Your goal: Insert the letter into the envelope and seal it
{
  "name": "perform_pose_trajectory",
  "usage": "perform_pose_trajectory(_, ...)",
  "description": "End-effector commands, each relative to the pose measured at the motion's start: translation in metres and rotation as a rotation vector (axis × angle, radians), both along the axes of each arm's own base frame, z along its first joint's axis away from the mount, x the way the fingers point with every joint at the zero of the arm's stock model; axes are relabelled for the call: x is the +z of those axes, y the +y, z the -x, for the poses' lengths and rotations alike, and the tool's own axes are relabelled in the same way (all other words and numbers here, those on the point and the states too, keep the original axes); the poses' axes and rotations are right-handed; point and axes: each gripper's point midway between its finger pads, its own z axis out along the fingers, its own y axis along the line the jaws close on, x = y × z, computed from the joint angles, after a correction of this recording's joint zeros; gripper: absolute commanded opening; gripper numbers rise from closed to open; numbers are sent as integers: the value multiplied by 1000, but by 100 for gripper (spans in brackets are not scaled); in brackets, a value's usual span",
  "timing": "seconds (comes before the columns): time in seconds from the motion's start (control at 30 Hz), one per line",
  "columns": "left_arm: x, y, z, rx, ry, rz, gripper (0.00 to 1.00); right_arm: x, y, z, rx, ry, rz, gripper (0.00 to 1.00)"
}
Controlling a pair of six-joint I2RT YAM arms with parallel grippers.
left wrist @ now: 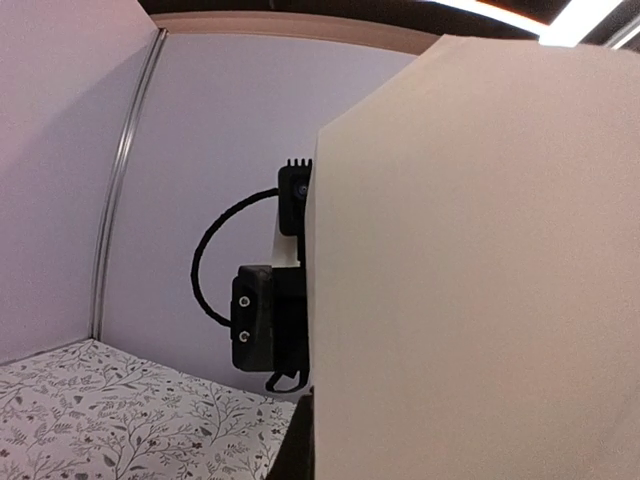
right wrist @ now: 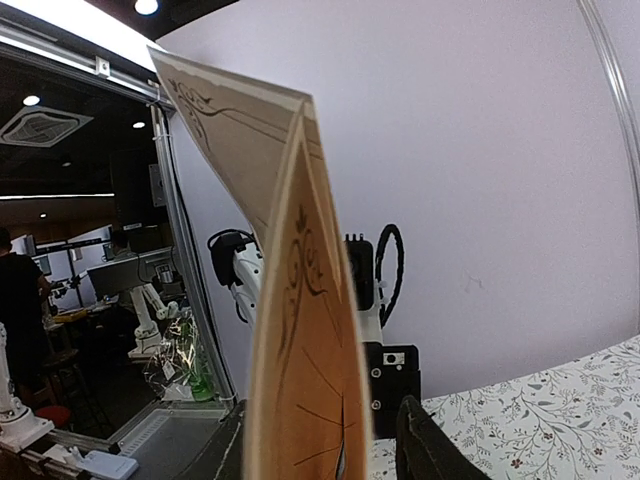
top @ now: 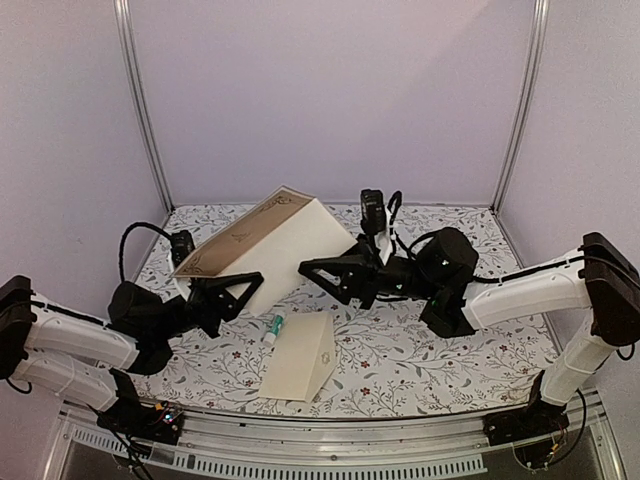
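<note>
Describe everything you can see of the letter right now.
The letter is a tan, parchment-like sheet with a dark scrollwork border, folded over so a plain pale face and a bordered strip show from above. It hangs tilted in the air above the floral table, clear of the envelope resting nearer the arms. The left gripper is shut on its lower edge; the right gripper sits at its right end with jaws apart around the paper.
</note>
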Motion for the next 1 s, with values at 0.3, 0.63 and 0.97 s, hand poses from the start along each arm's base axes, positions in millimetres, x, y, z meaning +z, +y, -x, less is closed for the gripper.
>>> perform_pose_trajectory(0.3,21,28,-6,96,34,140,0,3,11,-5,4,1,-17,38)
perform_pose_trajectory(0.63,22,23,-8,99,30,126,0,-7,23,-10,24,29,16,29)
perform_pose_trajectory(0.97,21,18,-3,81,-18,100,3,-6,25,-18,-23,44,27,8)
